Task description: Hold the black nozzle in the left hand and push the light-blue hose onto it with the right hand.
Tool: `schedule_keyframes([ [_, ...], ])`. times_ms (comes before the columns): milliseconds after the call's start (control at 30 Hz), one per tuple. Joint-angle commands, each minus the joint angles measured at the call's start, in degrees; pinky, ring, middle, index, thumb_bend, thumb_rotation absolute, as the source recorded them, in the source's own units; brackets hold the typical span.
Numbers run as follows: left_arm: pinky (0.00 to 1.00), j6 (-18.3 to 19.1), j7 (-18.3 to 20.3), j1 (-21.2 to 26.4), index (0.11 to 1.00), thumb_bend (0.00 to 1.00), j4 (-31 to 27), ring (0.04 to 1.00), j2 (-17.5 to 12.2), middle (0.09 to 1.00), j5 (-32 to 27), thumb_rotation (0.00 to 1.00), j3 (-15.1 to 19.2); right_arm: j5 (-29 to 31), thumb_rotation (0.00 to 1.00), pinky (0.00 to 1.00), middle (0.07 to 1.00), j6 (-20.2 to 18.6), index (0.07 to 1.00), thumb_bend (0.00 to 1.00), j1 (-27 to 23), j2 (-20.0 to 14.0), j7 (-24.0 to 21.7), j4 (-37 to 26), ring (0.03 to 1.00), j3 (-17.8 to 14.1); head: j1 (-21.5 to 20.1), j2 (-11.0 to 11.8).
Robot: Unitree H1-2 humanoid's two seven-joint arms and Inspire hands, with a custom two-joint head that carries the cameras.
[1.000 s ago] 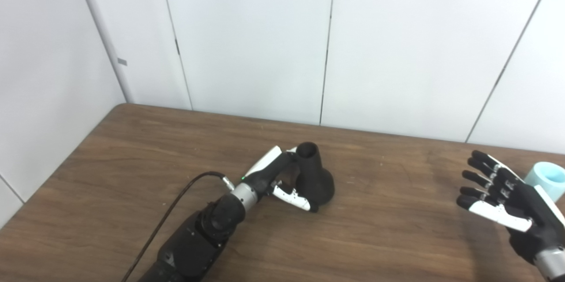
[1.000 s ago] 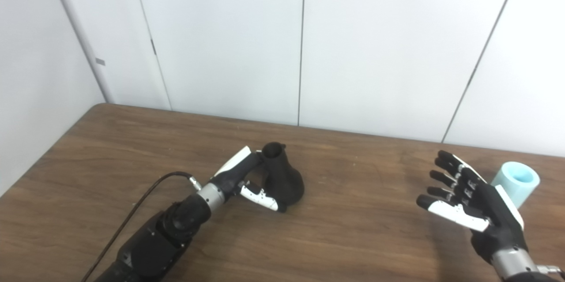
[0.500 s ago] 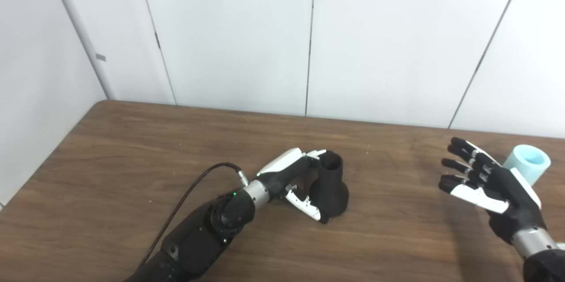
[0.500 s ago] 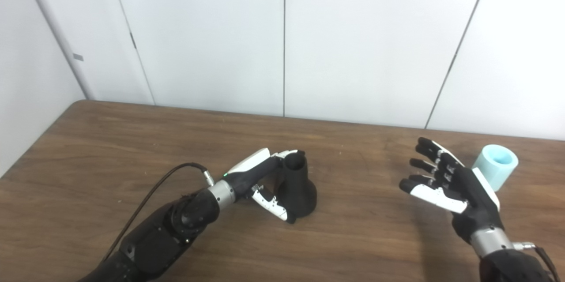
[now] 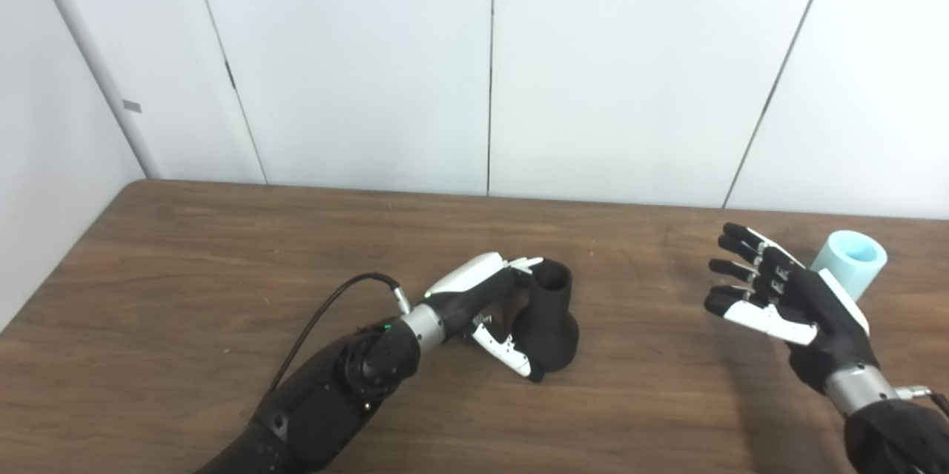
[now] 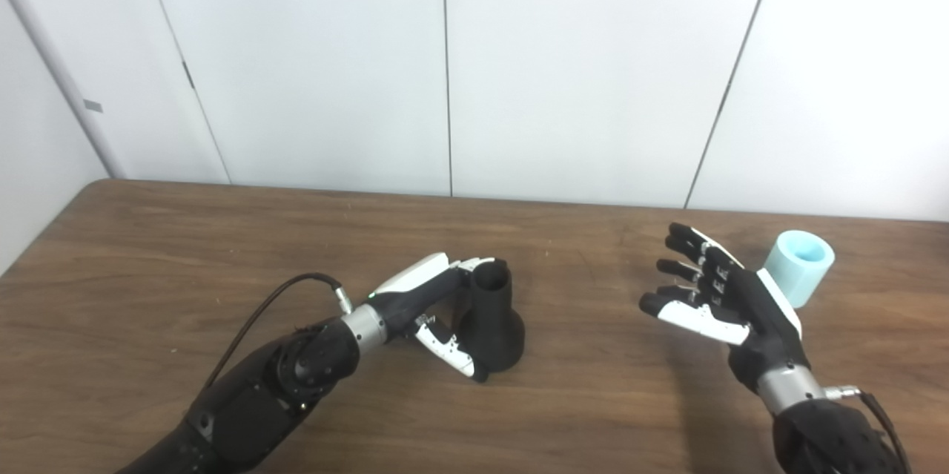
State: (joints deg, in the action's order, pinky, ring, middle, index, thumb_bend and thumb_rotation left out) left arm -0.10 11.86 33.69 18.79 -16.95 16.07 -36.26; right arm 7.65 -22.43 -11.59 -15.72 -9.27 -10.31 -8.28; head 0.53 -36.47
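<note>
Cupping black nozzle (image 5: 547,314): left hand (image 5: 485,305), fingers loose | right hand (image 5: 786,300) splayed, empty

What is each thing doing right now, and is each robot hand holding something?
Nozzle: upright on the table, wide end down, opening up.
Hose: on the table, not held, behind the right robot hand.
Left robot hand: fingers cupped around the nozzle.
Right robot hand: open, empty.

Black nozzle (image 5: 547,318) upright (mid-table) — light-blue hose (image 5: 850,262) far right.
</note>
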Motion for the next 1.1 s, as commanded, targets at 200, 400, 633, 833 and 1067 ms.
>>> schedule_keyframes([
  [200, 1.0, 2.94, 12.88, -6.65, 0.48, 0.52, 3.5, 1.0, 3.13, 0.959, 3.58, 0.06, -10.02, -0.06, 0.25, 0.67, 0.887, 3.67, 0.877, 0.84, -3.68, -0.44, 0.76, -4.76, 0.818, -0.94, -1.25, -0.1],
  [400, 1.0, 2.74, 12.93, -6.57, 0.48, 0.52, 3.72, 1.0, 2.86, 0.959, 3.08, 0.06, -9.76, 0.35, 0.25, 0.67, 0.881, 2.39, 0.875, 0.84, -4.33, -0.69, 0.81, -5.9, 0.814, -1.41, -3.2, 0.28],
  [633, 1.0, 2.57, 12.08, -6.97, 0.48, 0.52, 4.34, 1.0, 2.48, 0.96, 3.88, 0.06, -9.88, -0.02, 0.24, 0.67, 0.875, 1.72, 0.872, 0.85, -5.59, -1.49, 1.11, -7.67, 0.807, -2.12, -6.27, 0.67],
  [833, 1.0, 1.01, 10.69, -6.64, 0.481, 0.52, 4.75, 1.0, 1.85, 0.958, 6.47, 0.06, -11.25, -0.26, 0.25, 0.67, 0.867, 1.46, 0.87, 0.86, -6.82, -2.85, 0.84, -9.74, 0.807, -2.66, -8.28, 1.13],
  [1067, 1.0, 0.05, 10.42, -7.25, 0.481, 0.52, 4.41, 1.0, 0.93, 0.957, 5.73, 0.06, -10.64, -2.48, 0.23, 0.65, 0.867, 0.92, 0.868, 0.85, -8.76, -5.32, 0.96, -11.75, 0.806, -2.14, -12.92, 2.32],
])
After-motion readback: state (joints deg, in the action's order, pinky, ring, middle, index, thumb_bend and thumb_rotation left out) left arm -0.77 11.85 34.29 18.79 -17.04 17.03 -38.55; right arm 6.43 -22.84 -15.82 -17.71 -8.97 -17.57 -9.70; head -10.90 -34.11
